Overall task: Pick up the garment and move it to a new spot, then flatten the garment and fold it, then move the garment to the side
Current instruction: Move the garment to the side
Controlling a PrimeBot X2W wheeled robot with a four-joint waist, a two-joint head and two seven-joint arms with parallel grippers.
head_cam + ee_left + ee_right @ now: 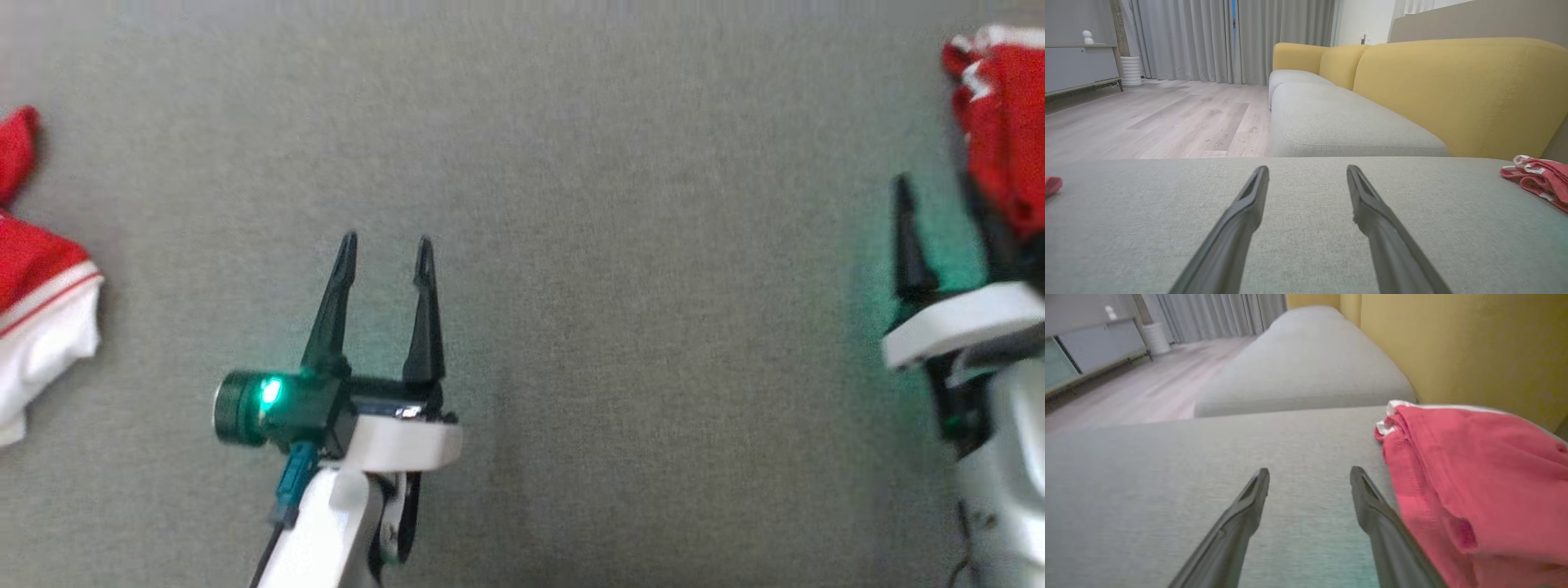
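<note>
The garment (41, 327) lies bunched at the far left of the grey sofa cushion (612, 245) in my head view. It is bright red, with a white panel edged by a thin red stripe, and the frame cuts it off. In the left wrist view I catch only a small red corner of it (1051, 185) at the left edge.

My left pincer (387, 239) sits released near the middle of the cushion, with its two dark fingers spread and nothing between them. It is well apart from the garment. The left wrist view confirms it (1307, 168): the jaws are parted over bare grey fabric.

My right pincer (939, 196) is at the right edge, also released and grasping nothing. From its own camera (1309, 470) I see the fingers apart. Its right finger runs just beside another red piece with white trim (1474, 477), and I cannot tell whether the two touch. That piece (1000, 122) lies at the cushion's far right, by the yellow backrest (1453, 90).

Beyond the sofa I see a pale wooden floor (1167, 118) and grey curtains (1208, 41).
</note>
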